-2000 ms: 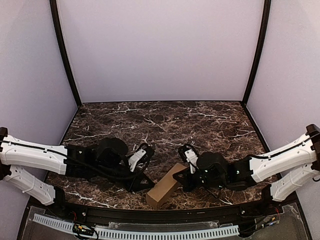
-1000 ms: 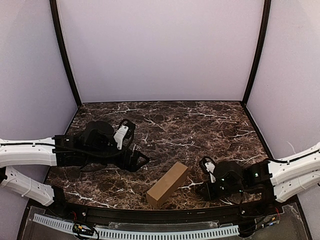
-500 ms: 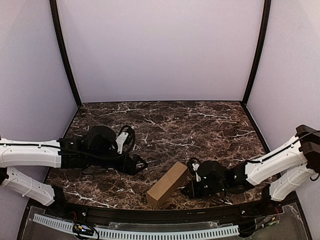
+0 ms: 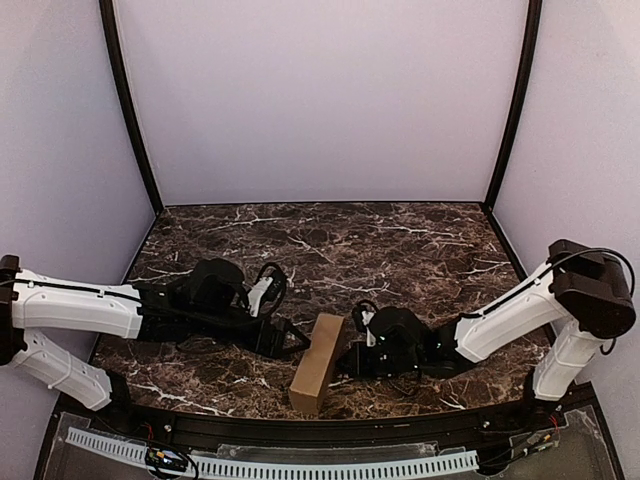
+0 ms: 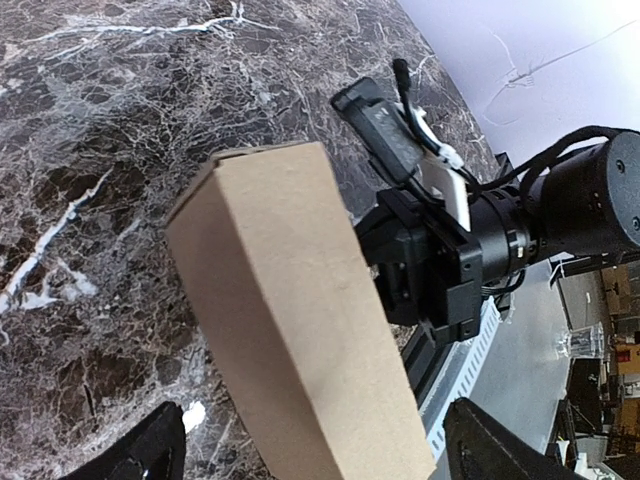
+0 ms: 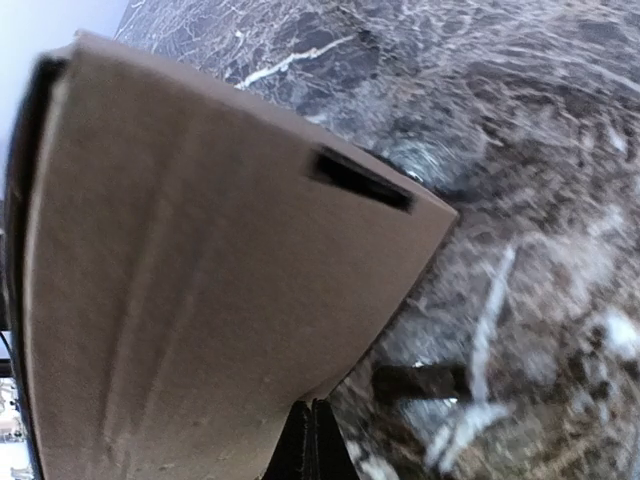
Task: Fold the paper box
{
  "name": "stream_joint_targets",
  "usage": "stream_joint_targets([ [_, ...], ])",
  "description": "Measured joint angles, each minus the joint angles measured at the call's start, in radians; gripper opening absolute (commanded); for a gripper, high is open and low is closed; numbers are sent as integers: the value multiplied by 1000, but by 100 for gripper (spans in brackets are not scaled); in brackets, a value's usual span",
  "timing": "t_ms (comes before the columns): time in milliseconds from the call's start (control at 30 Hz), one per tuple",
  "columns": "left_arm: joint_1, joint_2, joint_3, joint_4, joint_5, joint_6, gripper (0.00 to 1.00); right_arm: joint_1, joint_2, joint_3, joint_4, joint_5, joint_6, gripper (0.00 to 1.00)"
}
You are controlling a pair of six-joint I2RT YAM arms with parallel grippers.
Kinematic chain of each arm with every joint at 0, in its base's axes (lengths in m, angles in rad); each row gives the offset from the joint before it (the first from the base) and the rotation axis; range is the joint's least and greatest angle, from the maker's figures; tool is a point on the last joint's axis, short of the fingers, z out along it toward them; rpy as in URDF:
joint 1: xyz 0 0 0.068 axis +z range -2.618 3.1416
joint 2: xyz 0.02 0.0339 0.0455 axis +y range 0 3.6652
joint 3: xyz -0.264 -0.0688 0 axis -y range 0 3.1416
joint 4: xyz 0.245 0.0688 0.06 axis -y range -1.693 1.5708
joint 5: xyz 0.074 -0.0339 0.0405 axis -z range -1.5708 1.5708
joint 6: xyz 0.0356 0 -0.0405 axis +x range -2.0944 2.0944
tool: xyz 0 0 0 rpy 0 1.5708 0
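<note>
Lying closed, the paper box [image 4: 318,362] is flanked on the left by the wide-spread left gripper [image 4: 289,340] and pushed into a turn at its right side by the fully closed right gripper [image 4: 348,358].

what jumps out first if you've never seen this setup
A folded brown paper box lies near the front edge of the dark marble table. Both arms crowd it from either side. The left gripper is open with its fingers at the box's left side, and the right gripper is shut, close against the opposite side.
</note>
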Motion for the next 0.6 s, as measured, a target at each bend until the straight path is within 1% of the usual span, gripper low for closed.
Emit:
stream_joint_targets([
  [267, 0, 19, -12, 46, 44, -38, 89, -34, 144, 84, 109, -62, -2, 0],
  [500, 0, 36, -19, 48, 40, -46, 89, -60, 210, 182, 131, -87, -30, 0],
  [600, 2, 36, -19, 45, 18, -49, 89, -74, 241, 220, 141, -103, -40, 0],
])
